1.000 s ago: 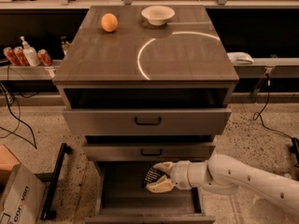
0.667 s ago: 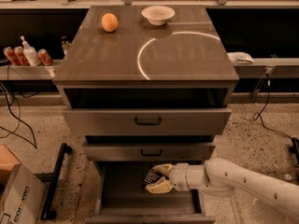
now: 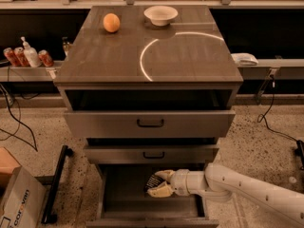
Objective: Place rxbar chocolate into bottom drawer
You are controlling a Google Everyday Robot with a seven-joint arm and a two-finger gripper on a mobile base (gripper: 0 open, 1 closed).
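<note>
The bottom drawer (image 3: 118,198) is pulled out under the grey cabinet, its plain grey floor showing. My gripper (image 3: 155,184) reaches in from the right, hanging above the middle of the drawer. It is shut on the rxbar chocolate (image 3: 152,180), a small dark bar that shows between the pale fingers (image 3: 161,190). The white arm (image 3: 247,189) runs off to the lower right corner.
Two upper drawers with black handles (image 3: 150,123) stand partly open above. An orange fruit (image 3: 111,23) and a white bowl (image 3: 161,15) rest on the cabinet top. Cans and a bottle (image 3: 26,56) sit on a left shelf. A cardboard box (image 3: 14,203) is on the floor at left.
The gripper has moved lower over the bottom drawer, still holding the bar.
</note>
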